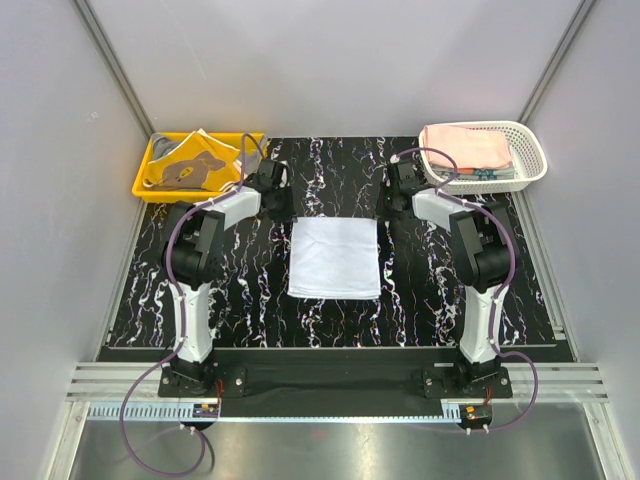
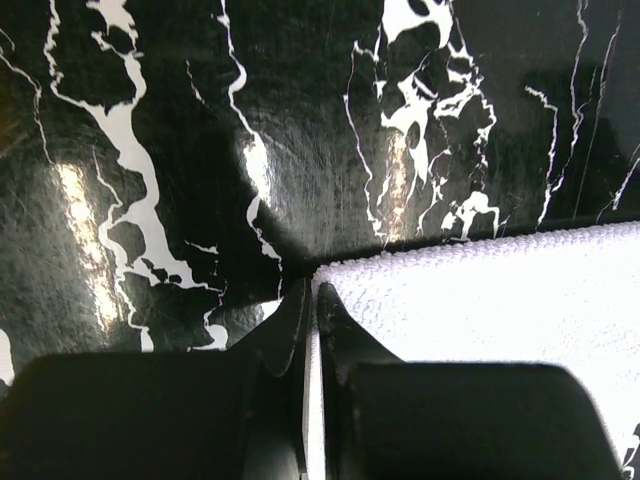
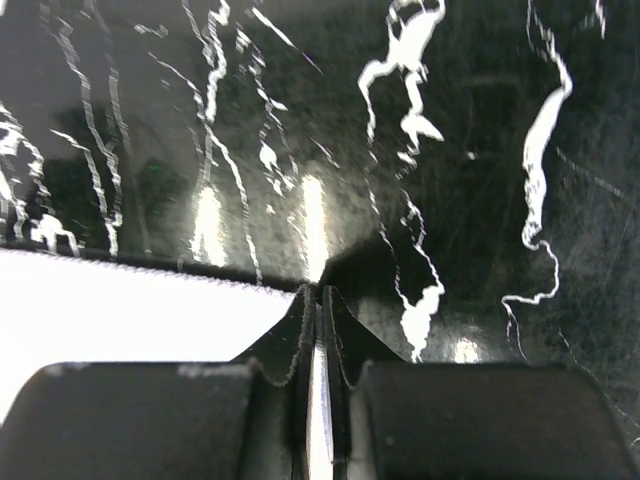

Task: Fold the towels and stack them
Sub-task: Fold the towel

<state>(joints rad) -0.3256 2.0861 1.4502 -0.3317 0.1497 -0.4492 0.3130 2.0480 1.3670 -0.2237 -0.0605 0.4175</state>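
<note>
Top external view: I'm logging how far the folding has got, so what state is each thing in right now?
light blue towel: lying flat on the table, both far corners pinched.
left gripper: shut on the towel's far left corner.
right gripper: shut on its far right corner.
yellow tray: holds crumpled orange and grey towels.
white basket: holds a pink towel on top.

My table [image 1: 250, 290] is black with white marble veins. A pale blue towel [image 1: 335, 257] lies flat at its middle. A yellow tray [image 1: 145, 188] sits at the far left corner and a white basket [image 1: 535, 160] at the far right, perhaps overhanging the edge.
</note>
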